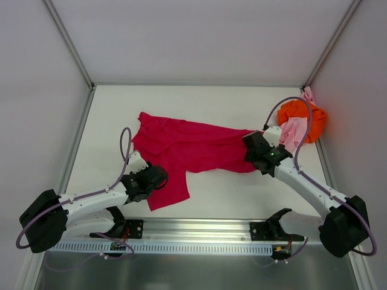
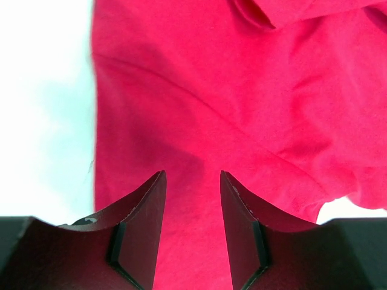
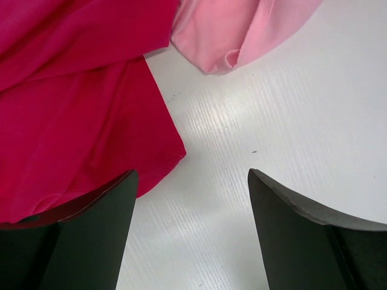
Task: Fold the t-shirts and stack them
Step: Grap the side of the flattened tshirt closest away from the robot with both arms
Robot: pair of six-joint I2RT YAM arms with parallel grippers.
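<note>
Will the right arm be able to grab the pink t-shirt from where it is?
Probably yes. The right pincer stands open, and only bare table lies between it and the pink t-shirt just ahead; the crimson t-shirt sits aside.

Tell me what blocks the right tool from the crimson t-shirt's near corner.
Nothing visible does. The right tool, jaws open, hangs at the crimson t-shirt corner over bare table; the pale pink t-shirt lies beyond it.

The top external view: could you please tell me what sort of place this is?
Probably a robot lab test cell: a white table boxed in by plain panels, a left arm and right arm bolted to a metal rail, loose t-shirts as props.
</note>
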